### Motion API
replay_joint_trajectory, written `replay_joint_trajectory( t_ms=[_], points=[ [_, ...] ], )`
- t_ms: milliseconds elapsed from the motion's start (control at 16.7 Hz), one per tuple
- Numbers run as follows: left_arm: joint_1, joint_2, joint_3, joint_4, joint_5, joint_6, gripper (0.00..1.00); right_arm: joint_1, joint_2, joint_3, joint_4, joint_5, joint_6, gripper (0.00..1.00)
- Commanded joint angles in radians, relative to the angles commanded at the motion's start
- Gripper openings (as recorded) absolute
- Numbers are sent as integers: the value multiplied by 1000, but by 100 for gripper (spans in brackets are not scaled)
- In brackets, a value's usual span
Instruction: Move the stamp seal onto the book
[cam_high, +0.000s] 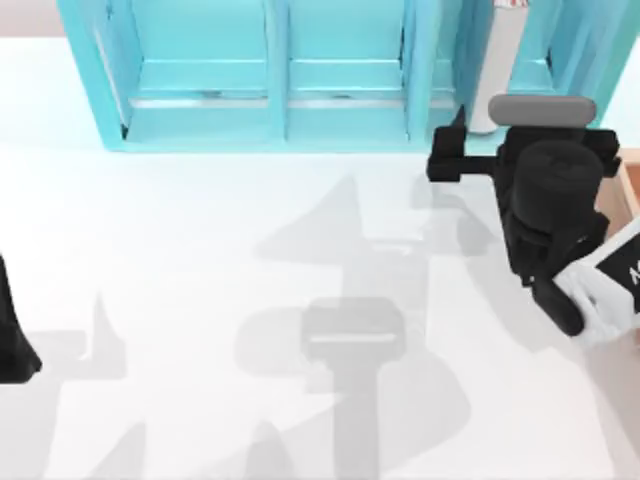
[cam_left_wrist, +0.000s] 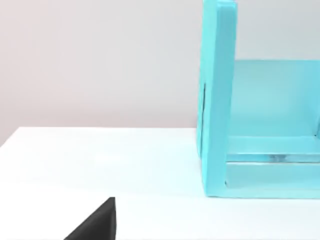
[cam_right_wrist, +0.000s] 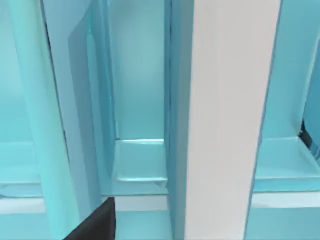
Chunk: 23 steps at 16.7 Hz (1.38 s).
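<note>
The stamp seal and the book are both out of view. My right gripper is up at the back right of the table, against the front of the turquoise shelf unit. It points at a white upright cylinder standing in the shelf. In the right wrist view that white cylinder rises close ahead between turquoise shelf walls. My left arm is parked at the table's left edge. Its wrist view looks across the white tabletop to the shelf's end wall.
A tan wooden box shows at the right edge, beside the right arm's black body. The shelf unit spans the back of the table. Arm shadows fall on the white tabletop in the middle and front.
</note>
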<state>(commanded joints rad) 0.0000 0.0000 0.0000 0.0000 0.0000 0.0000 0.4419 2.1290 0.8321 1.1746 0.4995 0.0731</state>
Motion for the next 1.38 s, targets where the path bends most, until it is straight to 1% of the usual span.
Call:
replay_joint_trajectory(
  t_ms=[420, 600, 1020, 1140, 1380],
  points=[
    [0, 0, 0, 0, 0, 0, 100, -6, 12, 14, -6, -4, 0, 100],
    [0, 0, 0, 0, 0, 0, 100, -25, 65, 107, -41, -24, -3, 100],
    [0, 0, 0, 0, 0, 0, 100, -96, 226, 407, -173, -92, -15, 100],
    [0, 0, 0, 0, 0, 0, 100, -105, 243, 440, -189, -101, -16, 100],
    [0, 0, 0, 0, 0, 0, 100, -105, 244, 442, -190, -101, -16, 100]
  ],
)
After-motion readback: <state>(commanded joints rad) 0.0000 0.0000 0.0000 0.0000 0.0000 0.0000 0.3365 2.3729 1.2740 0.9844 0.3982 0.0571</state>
